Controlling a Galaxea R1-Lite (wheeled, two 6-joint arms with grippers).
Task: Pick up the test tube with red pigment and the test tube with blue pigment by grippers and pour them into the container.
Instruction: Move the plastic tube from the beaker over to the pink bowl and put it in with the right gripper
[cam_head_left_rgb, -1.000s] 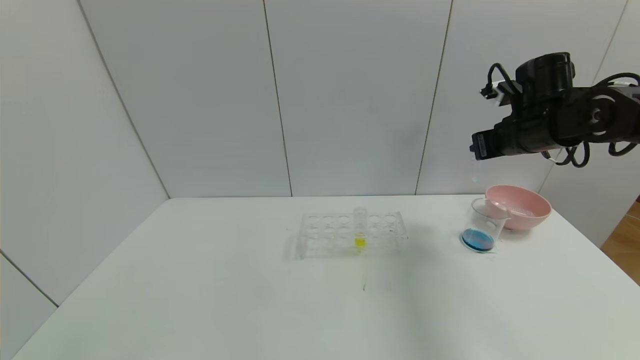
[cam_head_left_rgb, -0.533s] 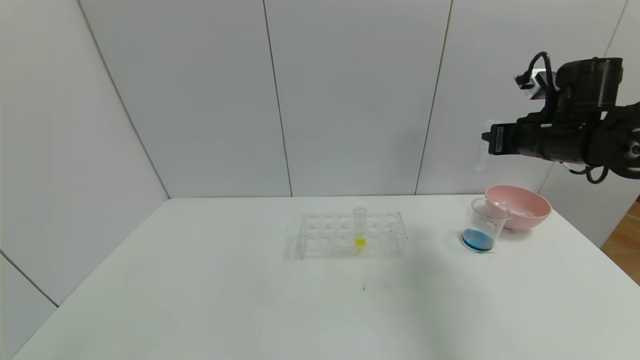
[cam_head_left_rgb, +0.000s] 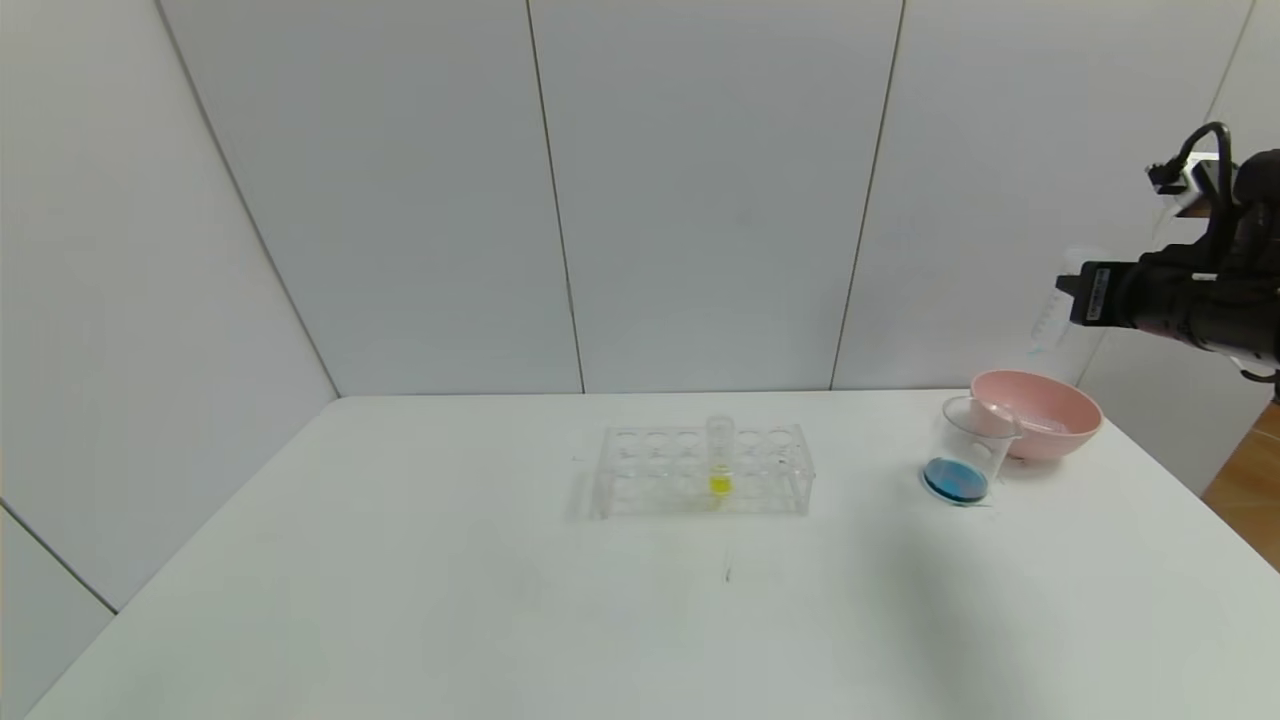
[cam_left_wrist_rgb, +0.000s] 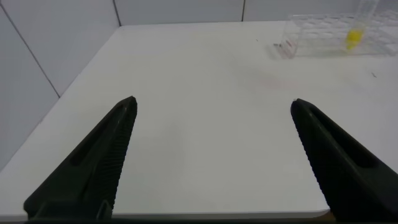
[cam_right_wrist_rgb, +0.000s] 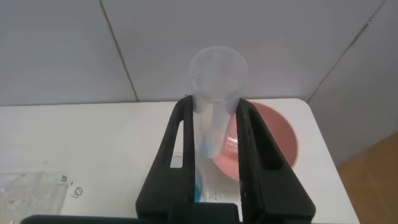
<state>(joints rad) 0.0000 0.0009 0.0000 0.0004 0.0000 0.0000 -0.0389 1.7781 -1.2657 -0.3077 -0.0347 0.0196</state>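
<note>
The right gripper (cam_right_wrist_rgb: 214, 134) has its jaws closed on the test tube with blue pigment (cam_right_wrist_rgb: 214, 93), which sits between them with its open mouth toward the wrist camera; the tube looks almost drained, with only a faint blue tint low down between the jaws. In the head view this gripper (cam_head_left_rgb: 1072, 297) hangs high at the far right, well above the table (cam_head_left_rgb: 400, 600), and the tube (cam_head_left_rgb: 1048, 318) shows as a pale slanted shape at its tip, above and a little right of the pink bowl (cam_head_left_rgb: 1050, 425).

The container (cam_head_left_rgb: 968, 450), a clear beaker, stands on the table just left of the bowl, touching or nearly touching its rim, with blue liquid pooled at its bottom. Well to its left, near the middle of the table, is the clear tube rack (cam_head_left_rgb: 705, 470), holding one upright tube with yellow liquid (cam_head_left_rgb: 720, 462).

The left gripper (cam_left_wrist_rgb: 214, 155) is at the near left edge of the table, its jaws spread wide with nothing between them. From its wrist camera the rack (cam_left_wrist_rgb: 323, 34) and the yellow tube (cam_left_wrist_rgb: 357, 28) appear far off.
</note>
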